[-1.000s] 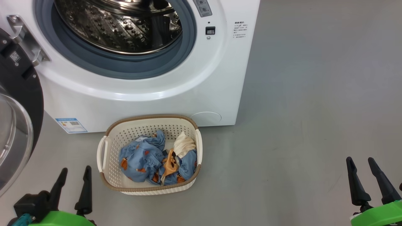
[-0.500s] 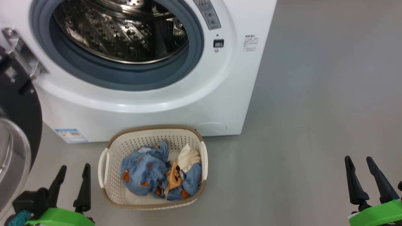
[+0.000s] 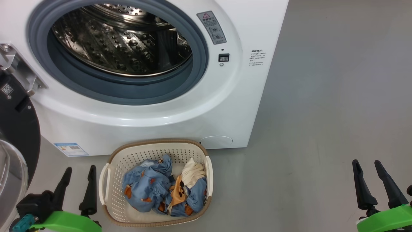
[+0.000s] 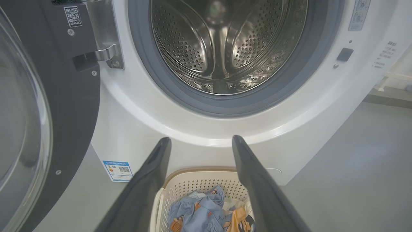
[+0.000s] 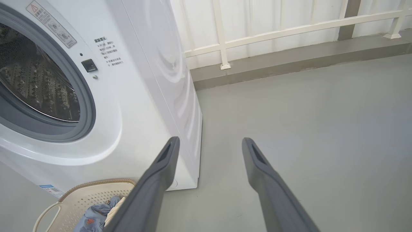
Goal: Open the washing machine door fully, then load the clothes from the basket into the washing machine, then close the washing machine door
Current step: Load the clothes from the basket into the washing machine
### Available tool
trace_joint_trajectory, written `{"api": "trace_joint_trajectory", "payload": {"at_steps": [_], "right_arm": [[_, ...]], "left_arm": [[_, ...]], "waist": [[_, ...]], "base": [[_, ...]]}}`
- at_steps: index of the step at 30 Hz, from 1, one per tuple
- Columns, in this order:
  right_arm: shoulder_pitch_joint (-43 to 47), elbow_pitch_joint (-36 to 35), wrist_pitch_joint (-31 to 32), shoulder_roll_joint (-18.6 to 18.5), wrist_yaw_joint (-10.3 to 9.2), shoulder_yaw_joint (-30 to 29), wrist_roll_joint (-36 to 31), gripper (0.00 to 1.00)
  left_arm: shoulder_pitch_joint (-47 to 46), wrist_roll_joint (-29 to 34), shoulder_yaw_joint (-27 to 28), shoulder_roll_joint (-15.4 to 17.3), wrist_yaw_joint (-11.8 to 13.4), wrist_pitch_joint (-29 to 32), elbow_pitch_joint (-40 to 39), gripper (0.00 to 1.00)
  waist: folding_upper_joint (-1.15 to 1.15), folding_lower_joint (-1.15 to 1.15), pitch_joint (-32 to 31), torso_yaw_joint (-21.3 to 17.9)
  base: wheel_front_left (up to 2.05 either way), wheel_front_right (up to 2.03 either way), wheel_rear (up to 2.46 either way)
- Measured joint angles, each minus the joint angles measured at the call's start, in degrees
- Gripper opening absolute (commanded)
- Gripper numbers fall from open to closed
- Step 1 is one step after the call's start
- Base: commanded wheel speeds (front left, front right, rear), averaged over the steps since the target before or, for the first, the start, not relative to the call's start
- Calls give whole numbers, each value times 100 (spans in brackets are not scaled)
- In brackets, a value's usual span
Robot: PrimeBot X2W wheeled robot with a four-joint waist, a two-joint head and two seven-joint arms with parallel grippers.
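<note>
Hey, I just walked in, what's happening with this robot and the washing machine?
The washing machine door is swung open to the left and the steel drum has nothing in it. The clothes lie piled in the basket on the floor before the washing machine. Both grippers are open and empty: the left gripper beside the basket's left handle, the right gripper over bare floor. Loading has not begun.

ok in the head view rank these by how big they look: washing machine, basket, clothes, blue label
1. washing machine, by far the largest
2. basket
3. clothes, lying inside the basket
4. blue label, smallest
</note>
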Motion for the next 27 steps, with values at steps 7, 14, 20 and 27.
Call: {"api": "trace_joint_trajectory", "payload": {"at_steps": [7, 14, 20, 27], "right_arm": [[-1, 0, 0, 2, 0, 10, 0, 100], [-108, -26, 0, 49, 0, 15, 0, 100], [-269, -44, 0, 148, 0, 60, -23, 100], [-649, -85, -1, 247, 0, 168, -63, 100]], "left_arm": [[1, 156, -13, -54, 0, 0, 103, 100], [-30, 158, -49, -134, 0, 0, 425, 100], [-383, 75, -323, -222, 0, 0, 942, 100], [-1038, -154, -733, -212, 0, 0, 1623, 100]], "waist": [[0, 0, 67, 19], [0, 0, 248, 17], [0, 0, 525, 6], [0, 0, 1008, -12]], "base": [[0, 0, 0], [0, 0, 0], [0, 0, 0], [0, 0, 0]]}}
